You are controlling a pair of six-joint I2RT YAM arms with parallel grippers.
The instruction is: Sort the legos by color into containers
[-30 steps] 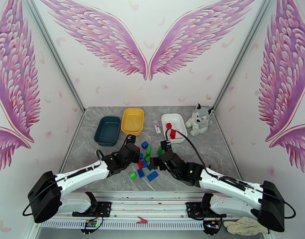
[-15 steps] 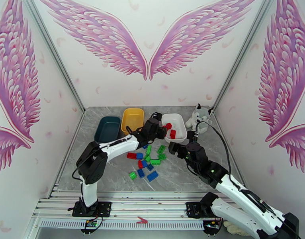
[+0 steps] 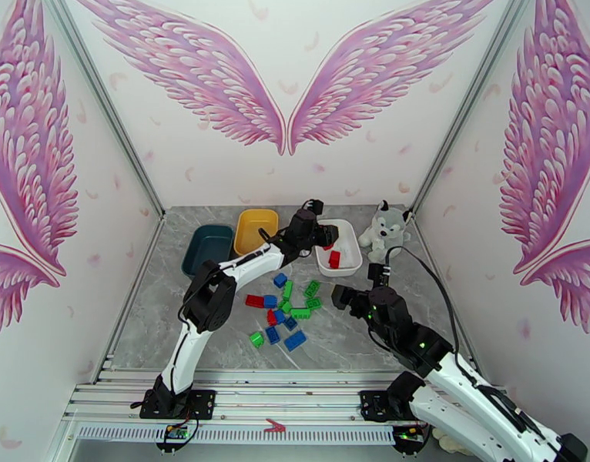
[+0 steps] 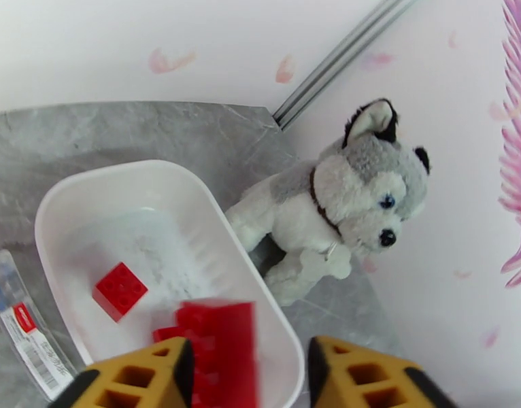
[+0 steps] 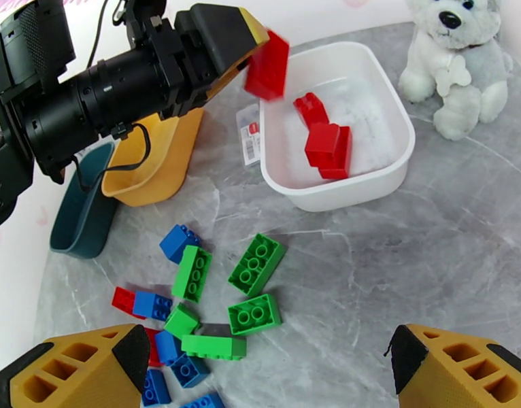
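Note:
My left gripper [image 3: 326, 234] hangs over the white tray [image 3: 349, 267], its jaws apart. A blurred red brick [image 4: 220, 348] shows in the gap, narrower than it and against one finger; the right wrist view has that brick [image 5: 267, 64] just off the left gripper [image 5: 240, 35] tip, above the tray [image 5: 390, 164]. Other red bricks [image 5: 328, 147] lie inside the tray. Loose green [image 5: 256, 263], blue [image 5: 179, 241] and red [image 5: 124, 298] legos sit mid-table [image 3: 283, 309]. My right gripper [image 3: 343, 296] is open, raised to the right of the pile. The yellow tray [image 3: 256, 231] and teal tray [image 3: 208, 249] stand back left.
A plush husky [image 3: 383, 229] sits right of the white tray, close to its rim. A small white-and-red tube [image 5: 249, 141] lies between the yellow and white trays. Walls close the table at the back and sides.
The left arm reached from the pile out to the white tray with a red brick, and its jaws have come apart. The right arm moved rightward, away from the pile.

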